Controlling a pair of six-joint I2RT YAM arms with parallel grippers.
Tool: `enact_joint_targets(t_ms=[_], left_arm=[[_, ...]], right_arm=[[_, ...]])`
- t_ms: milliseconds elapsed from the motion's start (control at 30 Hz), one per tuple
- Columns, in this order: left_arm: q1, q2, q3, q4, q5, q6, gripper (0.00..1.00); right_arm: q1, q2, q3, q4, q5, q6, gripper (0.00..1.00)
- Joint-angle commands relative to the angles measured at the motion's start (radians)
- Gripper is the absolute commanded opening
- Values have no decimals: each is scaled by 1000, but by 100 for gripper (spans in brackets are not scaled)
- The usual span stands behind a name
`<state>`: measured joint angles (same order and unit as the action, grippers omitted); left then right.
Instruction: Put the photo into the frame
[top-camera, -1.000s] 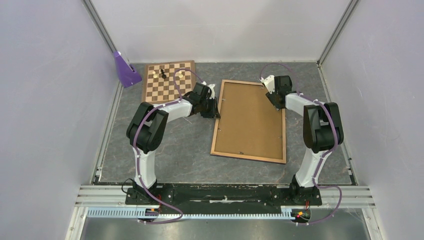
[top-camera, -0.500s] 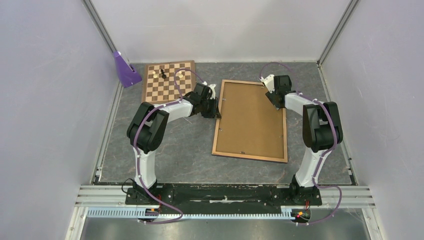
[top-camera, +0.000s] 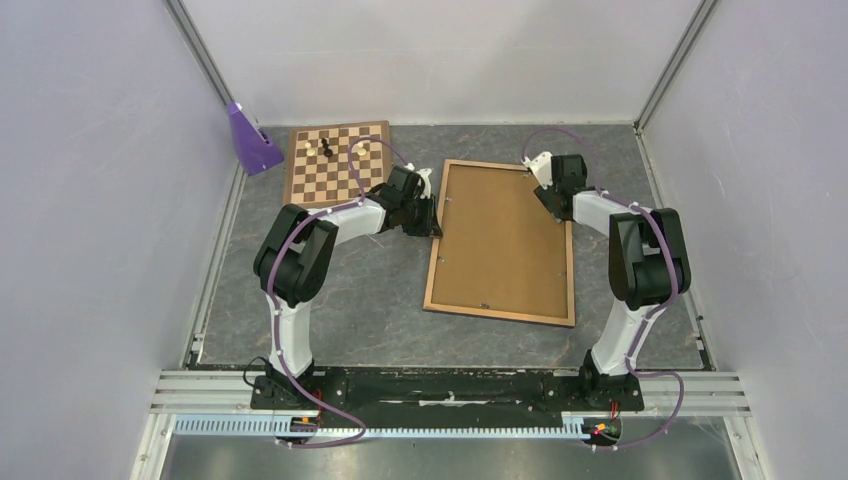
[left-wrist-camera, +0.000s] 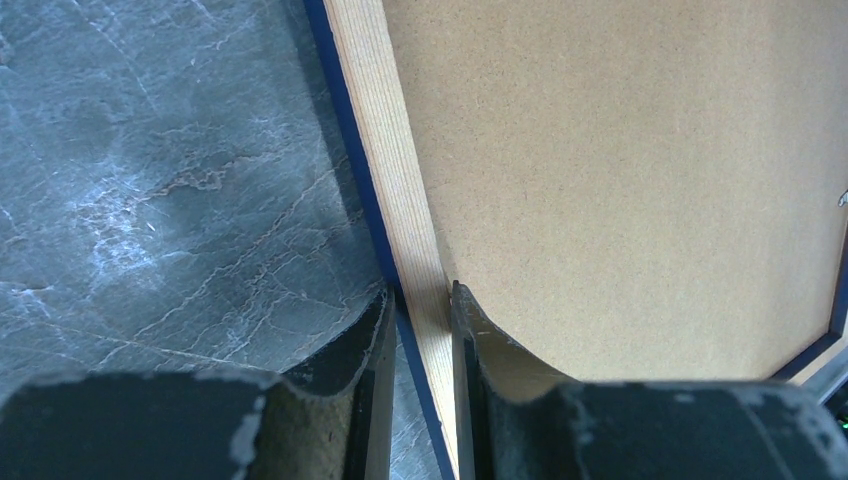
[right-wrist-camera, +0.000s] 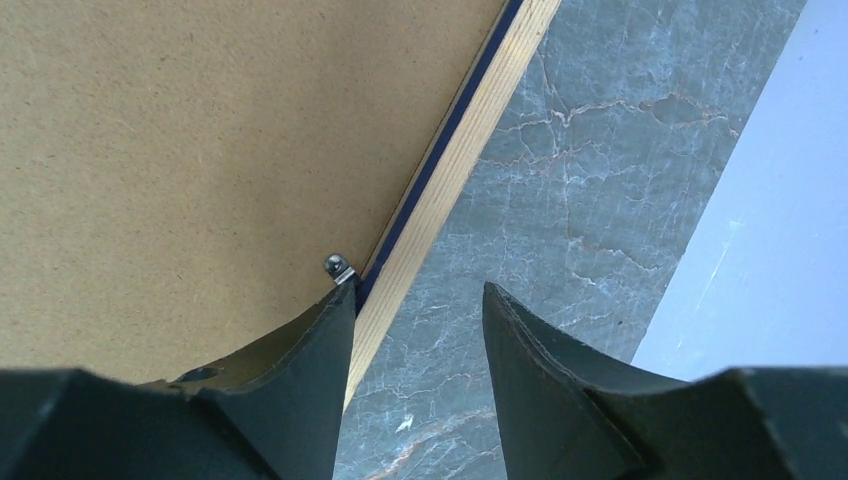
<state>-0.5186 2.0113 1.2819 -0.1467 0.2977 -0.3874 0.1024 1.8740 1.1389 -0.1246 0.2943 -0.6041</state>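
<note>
The large thin rectangular picture frame (top-camera: 432, 262), light brown wood on its back with a dark blue edge, lay back-up on the grey marbled table (top-camera: 350, 300), right of centre in the overhead view. A plain brown backing board (top-camera: 500, 240) filled its opening.

The left gripper (left-wrist-camera: 420, 300) sat at the upper part of the frame's left rail. Its jaws were narrow and closed on that wooden strip, one finger on the outer edge and one on the inner edge over the board. This looked like an anchoring hold, meant to keep the frame from sliding.

The right gripper (right-wrist-camera: 417, 300) hovered at the upper part of the right rail with its jaws apart, holding nothing. One finger was over the board, just beside a small metal retaining clip (right-wrist-camera: 338, 267), and the other was over bare table. It was probably placed to work that clip or to take hold of the rail.

The photo showed in no view. Whether it lay under the board could not be told, so progress was hard to judge.

The wooden chessboard (top-camera: 335, 160) and a purple wedge-shaped object (top-camera: 250, 138) stood in the upper left, well apart from the work.
</note>
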Motion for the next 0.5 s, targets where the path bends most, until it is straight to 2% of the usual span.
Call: enact_joint_targets(t_ms=[0,467], left_arm=[[0,-1,13,-27,23,59,2],[0,9,18,-25,29,56,2]], right_arm=[[-15,-43,-26,20,26,-6,53],[-15,-36,11,-35,-28,34,55]])
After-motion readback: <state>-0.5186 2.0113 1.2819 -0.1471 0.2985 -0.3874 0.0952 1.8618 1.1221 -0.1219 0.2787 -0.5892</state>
